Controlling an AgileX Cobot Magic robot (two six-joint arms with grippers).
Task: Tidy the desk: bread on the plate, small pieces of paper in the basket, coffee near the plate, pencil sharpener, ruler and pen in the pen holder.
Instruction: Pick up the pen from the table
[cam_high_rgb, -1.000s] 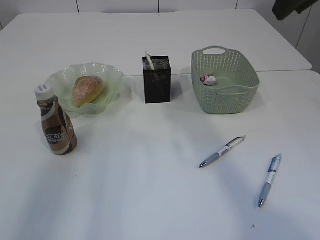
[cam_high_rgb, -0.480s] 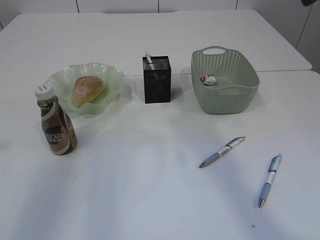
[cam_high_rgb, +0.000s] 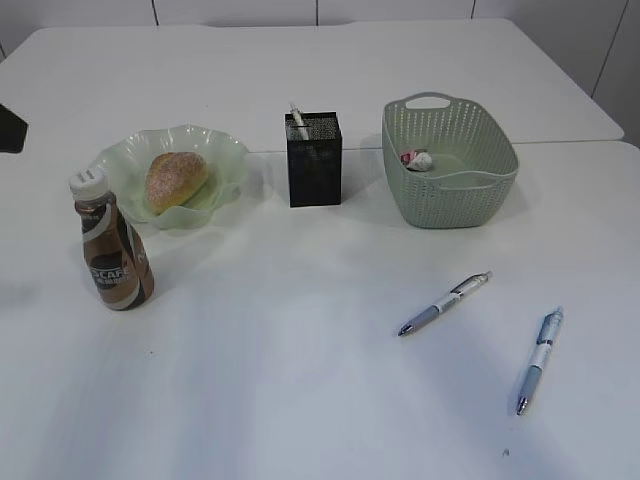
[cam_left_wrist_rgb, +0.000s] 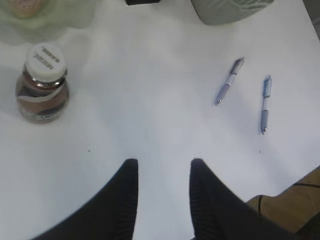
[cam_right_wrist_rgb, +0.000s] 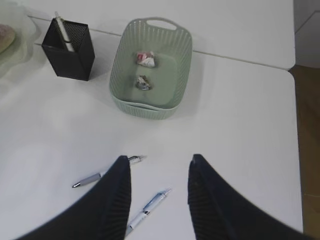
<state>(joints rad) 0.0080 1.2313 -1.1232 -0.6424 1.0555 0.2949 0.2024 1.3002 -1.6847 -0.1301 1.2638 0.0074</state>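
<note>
Two pens lie loose near the bench's front right corner — one (cam_high_rgb: 537, 360) nearer the edge, the other (cam_high_rgb: 444, 303) just inboard. Both grippers, left (cam_left_wrist_rgb: 161, 172) and right (cam_right_wrist_rgb: 158, 172), hang above with fingers spread, empty. Next: pinch a pen and carry it to the pen holder (cam_high_rgb: 314, 158) farther back — bread (cam_high_rgb: 175, 180), coffee (cam_high_rgb: 112, 254), paper scraps (cam_right_wrist_rgb: 144, 70) look placed.
</note>
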